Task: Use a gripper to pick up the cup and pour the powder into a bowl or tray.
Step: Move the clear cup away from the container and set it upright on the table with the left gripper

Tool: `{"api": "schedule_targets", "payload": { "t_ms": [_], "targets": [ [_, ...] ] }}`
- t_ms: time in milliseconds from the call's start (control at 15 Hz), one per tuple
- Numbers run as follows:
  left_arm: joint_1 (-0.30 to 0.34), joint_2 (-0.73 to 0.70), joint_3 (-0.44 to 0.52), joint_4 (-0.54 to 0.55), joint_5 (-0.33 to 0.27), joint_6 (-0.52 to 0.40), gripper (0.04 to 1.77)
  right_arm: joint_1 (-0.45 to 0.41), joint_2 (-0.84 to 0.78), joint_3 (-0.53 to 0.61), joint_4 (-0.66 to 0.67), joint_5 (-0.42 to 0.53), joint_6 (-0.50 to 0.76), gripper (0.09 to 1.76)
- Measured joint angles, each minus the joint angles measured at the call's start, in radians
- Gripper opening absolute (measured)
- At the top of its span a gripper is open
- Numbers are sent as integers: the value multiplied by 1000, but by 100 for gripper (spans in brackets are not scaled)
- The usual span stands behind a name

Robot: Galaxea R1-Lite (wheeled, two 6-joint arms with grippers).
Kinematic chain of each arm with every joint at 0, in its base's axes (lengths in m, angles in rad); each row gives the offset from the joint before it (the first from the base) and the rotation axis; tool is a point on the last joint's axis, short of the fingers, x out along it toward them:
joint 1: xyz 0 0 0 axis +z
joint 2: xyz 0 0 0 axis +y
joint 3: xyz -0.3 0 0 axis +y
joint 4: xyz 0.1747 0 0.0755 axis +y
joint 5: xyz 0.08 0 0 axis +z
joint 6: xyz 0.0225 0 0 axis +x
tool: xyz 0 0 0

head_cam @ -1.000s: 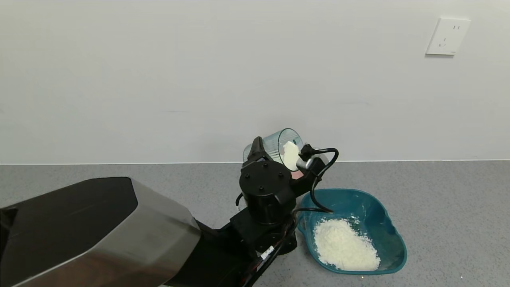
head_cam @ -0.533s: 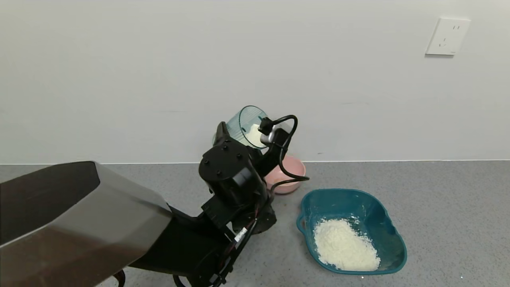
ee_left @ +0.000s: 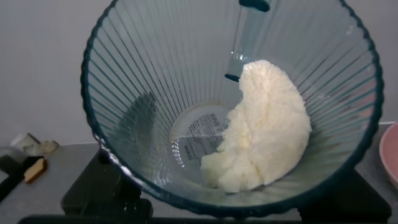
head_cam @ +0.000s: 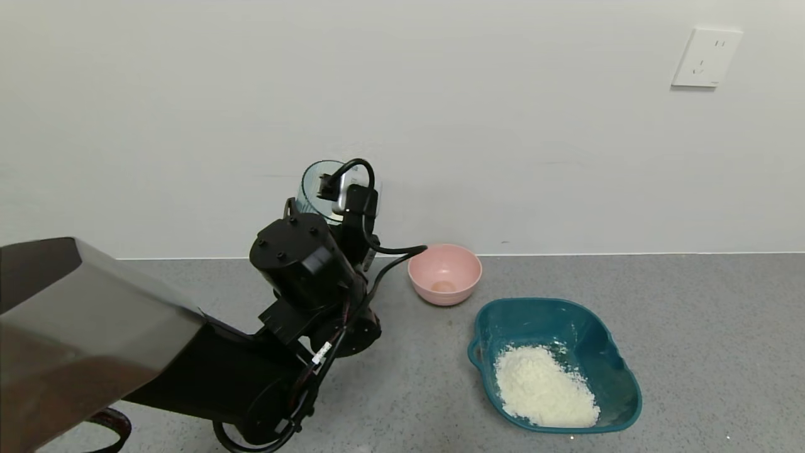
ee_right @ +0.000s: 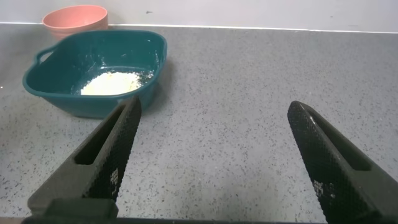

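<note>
My left gripper (head_cam: pixel 327 200) is shut on the ribbed pale blue-green cup (head_cam: pixel 310 184) and holds it in the air near the wall, left of the pink bowl and well left of the tray. In the left wrist view the cup (ee_left: pixel 143 93) fills the picture, with a clump of white powder (ee_left: pixel 267 130) against its side. The dark teal tray (head_cam: pixel 600 333) sits on the counter at the right with a heap of powder (head_cam: pixel 544 387) in it. My right gripper (ee_right: pixel 214 155) is open and empty low over the counter, with the tray (ee_right: pixel 149 43) beyond it.
A small pink bowl (head_cam: pixel 444 274) stands by the wall, between the cup and the tray; it also shows in the right wrist view (ee_right: pixel 74 17). The grey speckled counter (head_cam: pixel 692 352) ends at a white wall with a socket (head_cam: pixel 705 56).
My left arm has swung left and up with the cup, away from above the tray. The cup has tipped back more upright. The pink bowl is now uncovered.
</note>
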Motion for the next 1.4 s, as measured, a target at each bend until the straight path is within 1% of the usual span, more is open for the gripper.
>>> {"api": "schedule_targets", "payload": {
  "t_ms": [333,400,533,733,1000,1067,1400],
  "targets": [
    [88,-21,85,17,-16,-229,129,0,0,0,0,0,0,171],
    [108,-21,104,19,-30,-270,129,0,0,0,0,0,0,171],
    [143,-20,149,27,-93,-343,129,0,0,0,0,0,0,171],
    [185,-19,209,64,-196,-483,129,0,0,0,0,0,0,171],
    [219,2,235,127,-264,-648,129,0,0,0,0,0,0,171],
    [226,10,238,134,-282,-667,129,0,0,0,0,0,0,171],
    [231,52,283,138,-374,-689,129,0,0,0,0,0,0,171]
  ]
}}
